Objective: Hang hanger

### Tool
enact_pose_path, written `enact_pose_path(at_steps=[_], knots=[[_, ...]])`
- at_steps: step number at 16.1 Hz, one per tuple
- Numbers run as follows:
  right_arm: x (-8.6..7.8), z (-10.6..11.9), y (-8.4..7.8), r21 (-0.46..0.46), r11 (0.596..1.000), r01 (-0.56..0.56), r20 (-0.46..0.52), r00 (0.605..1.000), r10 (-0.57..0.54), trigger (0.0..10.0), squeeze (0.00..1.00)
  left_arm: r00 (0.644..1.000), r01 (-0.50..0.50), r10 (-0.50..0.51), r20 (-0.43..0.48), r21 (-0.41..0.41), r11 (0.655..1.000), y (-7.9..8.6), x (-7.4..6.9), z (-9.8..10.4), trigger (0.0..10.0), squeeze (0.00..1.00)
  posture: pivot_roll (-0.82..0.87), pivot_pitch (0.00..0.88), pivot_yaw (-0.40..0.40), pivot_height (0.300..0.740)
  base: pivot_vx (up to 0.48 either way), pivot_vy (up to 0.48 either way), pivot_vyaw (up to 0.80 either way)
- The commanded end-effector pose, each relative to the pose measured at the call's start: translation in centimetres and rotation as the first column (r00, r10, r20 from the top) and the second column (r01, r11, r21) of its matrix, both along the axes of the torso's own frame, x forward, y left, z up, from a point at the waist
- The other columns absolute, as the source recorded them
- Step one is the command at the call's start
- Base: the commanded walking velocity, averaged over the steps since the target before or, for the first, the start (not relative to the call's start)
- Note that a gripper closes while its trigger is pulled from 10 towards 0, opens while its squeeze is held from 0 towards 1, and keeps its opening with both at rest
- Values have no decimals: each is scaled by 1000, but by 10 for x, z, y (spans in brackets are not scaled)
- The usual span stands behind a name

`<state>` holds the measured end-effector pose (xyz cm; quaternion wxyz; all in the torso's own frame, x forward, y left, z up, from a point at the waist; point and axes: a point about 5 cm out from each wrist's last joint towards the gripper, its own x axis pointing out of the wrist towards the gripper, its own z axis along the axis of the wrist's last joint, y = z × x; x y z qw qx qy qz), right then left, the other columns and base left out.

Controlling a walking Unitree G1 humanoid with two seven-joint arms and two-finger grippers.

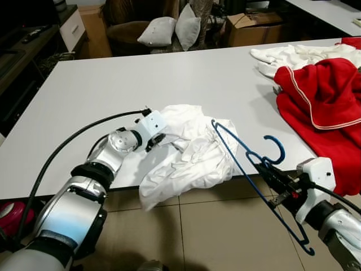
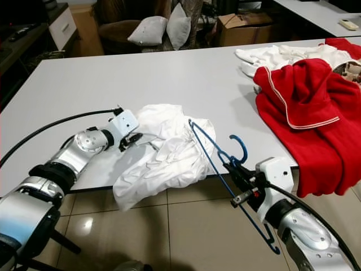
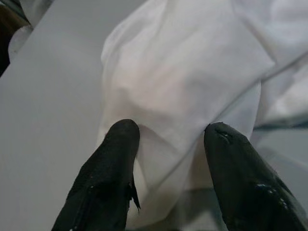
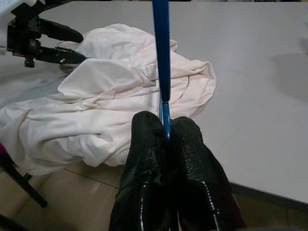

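At the left, the left gripper [image 1: 159, 139] sits low on the wide white table [image 1: 113, 84], its two black fingers [image 3: 108, 168] spread apart and pressed around a fold at the edge of the crumpled white cotton garment [image 1: 189, 152], not yet pinched shut on it. That garment lies heaped at the table's near edge, part of it drooping over the side toward the tiled floor [image 1: 186, 231]. It looks soft, light and floppy, so it will likely sag and slide unless gripped at a thick fold or the collar.

Further right, the thin blue wire hanger [image 1: 248, 169] slants from the garment down past the table edge. The right gripper [image 1: 271, 175] is clamped tight on the hanger just below its hook. The hanger seems stiff, light and slippery, prone to pivot in the grip.

At the far right lies a red fleece garment [image 1: 321, 107]; a brown cardboard box [image 1: 251, 28] stands beyond the table, its contents hidden.
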<state>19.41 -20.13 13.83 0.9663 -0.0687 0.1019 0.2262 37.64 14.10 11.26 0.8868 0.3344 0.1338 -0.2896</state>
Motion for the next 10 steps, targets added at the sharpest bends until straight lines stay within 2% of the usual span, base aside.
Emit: enact_pose_path(at_steps=[1,4,7,10], knots=[[-1,7,2,0,999,-33,34,999,33,10000,0,1000,-17,17,26,-4,1000,-1,3,5,0,0,-31,0,115,740,0,0,0],[-2,7,-2,-7,1000,-30,36,999,30,10000,0,999,-38,39,30,-35,999,-5,4,4,0,0,-32,0,116,740,0,0,0],[-3,7,-5,-12,999,-30,39,999,30,10000,0,998,-51,52,26,-24,998,-6,4,1,0,0,-33,0,125,740,0,0,0],[-5,10,-6,-5,1000,-31,55,998,31,10000,0,993,-114,115,41,-17,993,-1,6,2,0,0,-35,0,128,740,0,0,0]])
